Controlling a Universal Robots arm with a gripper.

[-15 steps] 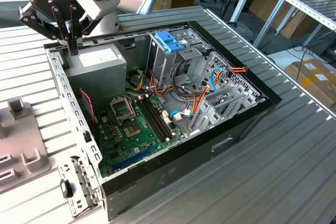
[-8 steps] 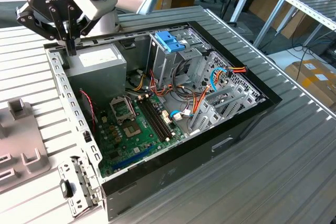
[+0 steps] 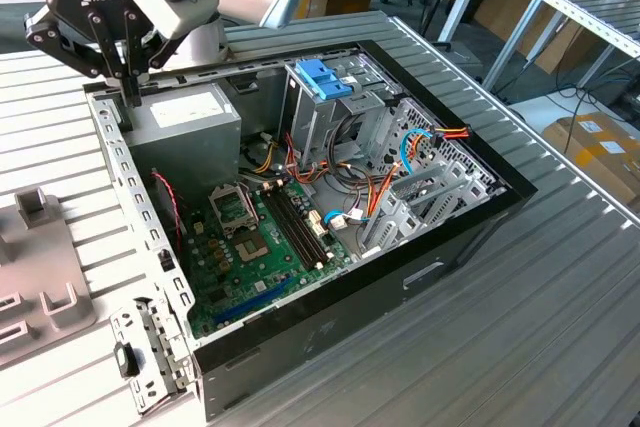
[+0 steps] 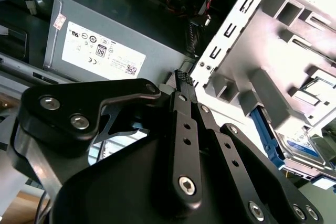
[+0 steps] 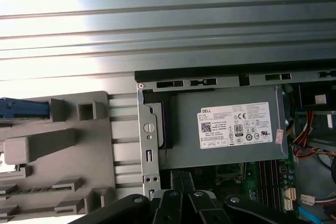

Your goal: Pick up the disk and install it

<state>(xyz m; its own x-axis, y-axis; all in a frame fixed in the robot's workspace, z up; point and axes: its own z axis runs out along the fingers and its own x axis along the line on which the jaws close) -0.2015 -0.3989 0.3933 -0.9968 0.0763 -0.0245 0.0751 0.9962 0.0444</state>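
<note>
Tool: the tool is at the exterior view's left, hanging point-down over a corner of the open computer case. Its two fingers are pressed together into one narrow tip, with nothing between them.
Tool, close in: in the second wrist view the tool shows black link bars converging to that closed tip. It is right by the case's perforated metal rim and beside the power supply. Whether the tip touches the rim, I can't tell.
Disk: the disk lies flat in the grey fixture, outside the case and apart from the tool's tip. A bright blue rail runs along its side. In the first wrist view, the disk shows as a blue rail against the fixture.
Fixture: in the exterior view the fixture sits on the ribbed metal table, just beside the case, at the exterior view's left.
Case: it lies on its side with the lid off and the motherboard exposed. The power supply sits in the corner nearest the tool.
Drive cage: the tall metal drive cage stands upright inside the case, topped by a blue handle. It is on the side away from the fixture.
Task state: the disk is not yet picked up and the tool is empty.
</note>
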